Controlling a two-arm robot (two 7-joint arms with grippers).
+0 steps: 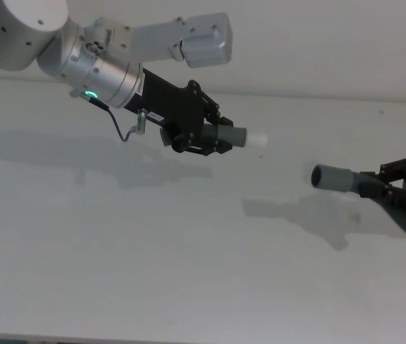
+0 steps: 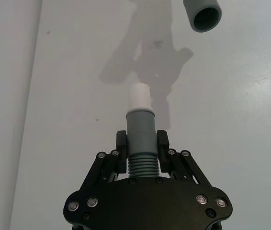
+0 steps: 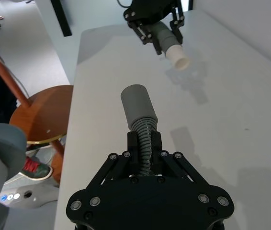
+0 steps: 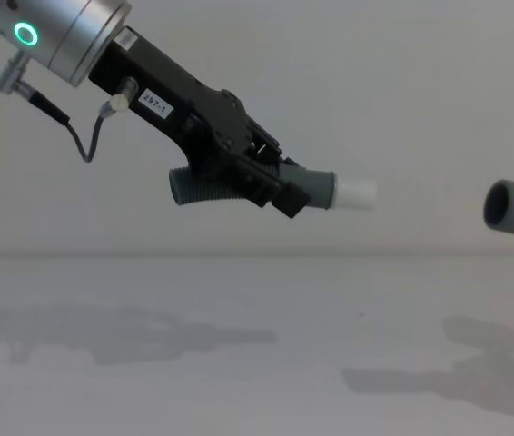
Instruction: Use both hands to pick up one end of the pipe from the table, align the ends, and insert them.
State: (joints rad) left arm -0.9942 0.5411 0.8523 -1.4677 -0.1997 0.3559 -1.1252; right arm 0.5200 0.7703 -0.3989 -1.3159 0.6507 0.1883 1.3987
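Premises appear to be an indoor robot test room or laboratory. Evidence: plain white table (image 3: 107,62) set against a bare pale wall (image 4: 402,82), smooth grey floor (image 3: 28,50) alongside, one round wooden stool (image 3: 42,112) beside the table.

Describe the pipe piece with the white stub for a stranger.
Above the white table, follow the silver arm to the left hand. It grips a grey ribbed pipe piece. Unlike the other piece in the right hand, its cuff ends in a white stub.

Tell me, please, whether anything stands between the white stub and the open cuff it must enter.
Nothing visible does. The white stub in the left gripper faces the open cuff in the right gripper above the table, only air between them.
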